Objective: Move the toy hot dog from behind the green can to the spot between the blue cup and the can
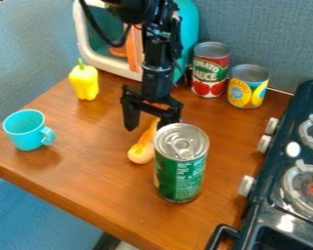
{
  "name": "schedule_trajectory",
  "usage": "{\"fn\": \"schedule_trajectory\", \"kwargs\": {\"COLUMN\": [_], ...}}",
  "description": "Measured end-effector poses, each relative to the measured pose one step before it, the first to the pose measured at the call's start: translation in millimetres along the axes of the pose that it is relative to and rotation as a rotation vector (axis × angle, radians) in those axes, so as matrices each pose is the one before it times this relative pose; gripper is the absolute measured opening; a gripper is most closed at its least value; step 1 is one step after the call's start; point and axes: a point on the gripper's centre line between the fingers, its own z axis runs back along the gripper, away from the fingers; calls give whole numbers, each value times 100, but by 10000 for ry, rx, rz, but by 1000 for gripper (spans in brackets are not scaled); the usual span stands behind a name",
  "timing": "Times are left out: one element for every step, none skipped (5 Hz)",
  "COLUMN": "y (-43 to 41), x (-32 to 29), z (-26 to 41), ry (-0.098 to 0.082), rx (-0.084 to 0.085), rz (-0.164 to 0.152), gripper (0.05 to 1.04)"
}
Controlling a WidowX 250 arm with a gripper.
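No grasp looks made, so any lifting or placing would be left to do. The tool point(151, 116) hangs over the bench point(94, 168), its fingers spread wide, seemingly empty. Just below lies probably a toy squash point(141, 153), beside the green can point(179, 176). The arm point(156, 75) drops nearly upright from the top edge.

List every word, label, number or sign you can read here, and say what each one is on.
"TOMATO SAUCE": on the red can, its first letter at the label's edge.
Yellow can: there is lettering on the label, but I can't make it out reliably.
Green can: lines of fine print, too small to read.
Stove: no readable words or numbers.
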Motion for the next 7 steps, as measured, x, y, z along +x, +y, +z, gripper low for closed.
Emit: {"fn": "schedule_trajectory", "kwargs": {"y": [-64, -31, -235, -6, 0, -154, 549], "x": [-69, 13, 93, -198, 24, 123, -117], "z": [-909, -223, -70, -576, 0, 292, 2383], "ry": [274, 46, -74, 276, -15, -22, -44], "rx": [52, -14, -147, 1, 0, -100, 354], "rz": [24, -12, -28, -140, -138, -947, -584], "gripper": [1000, 985, 881, 690, 690, 690, 690]}}
